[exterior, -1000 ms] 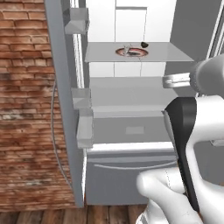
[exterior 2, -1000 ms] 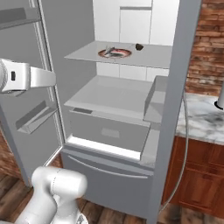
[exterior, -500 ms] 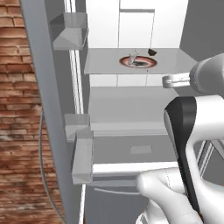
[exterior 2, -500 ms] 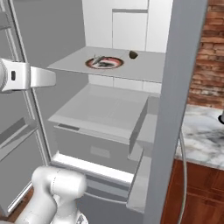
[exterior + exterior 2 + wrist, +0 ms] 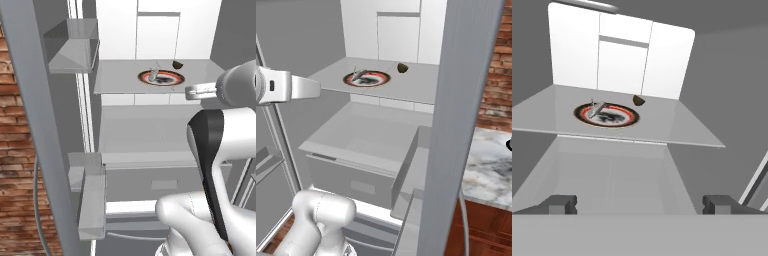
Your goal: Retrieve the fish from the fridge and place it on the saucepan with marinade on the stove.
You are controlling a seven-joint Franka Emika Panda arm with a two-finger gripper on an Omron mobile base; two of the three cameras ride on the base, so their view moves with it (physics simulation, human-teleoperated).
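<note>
Left base view: the fridge (image 5: 150,130) stands open in front of me, white inside. On its upper glass shelf (image 5: 120,80) sits a reddish-brown round dish (image 5: 161,78), and the fish (image 5: 153,76), a small pale silvery piece, lies on the dish's left part. A small dark lump (image 5: 177,65) rests on the same shelf just beyond and right of the dish, apart from it. A door bin (image 5: 72,47) hangs left of the shelf; a lower bin (image 5: 92,200) sits below it. My white arm rises at the lower right.

Right base view: same shelf (image 5: 416,85), dish (image 5: 367,78) with the fish (image 5: 360,75) on it, dark lump (image 5: 403,68) to the dish's right. Below the shelf is a grey drawer (image 5: 356,160). Right of the fridge, a marble counter (image 5: 491,165) against a brick wall (image 5: 498,65).

Hand view: my gripper (image 5: 640,204) is spread wide, holding nothing, both fingertips (image 5: 561,203) low and well short of the shelf (image 5: 677,125). The dish (image 5: 606,114) lies ahead, left of centre, fish (image 5: 597,108) on its left side, dark lump (image 5: 639,100) beyond it.
</note>
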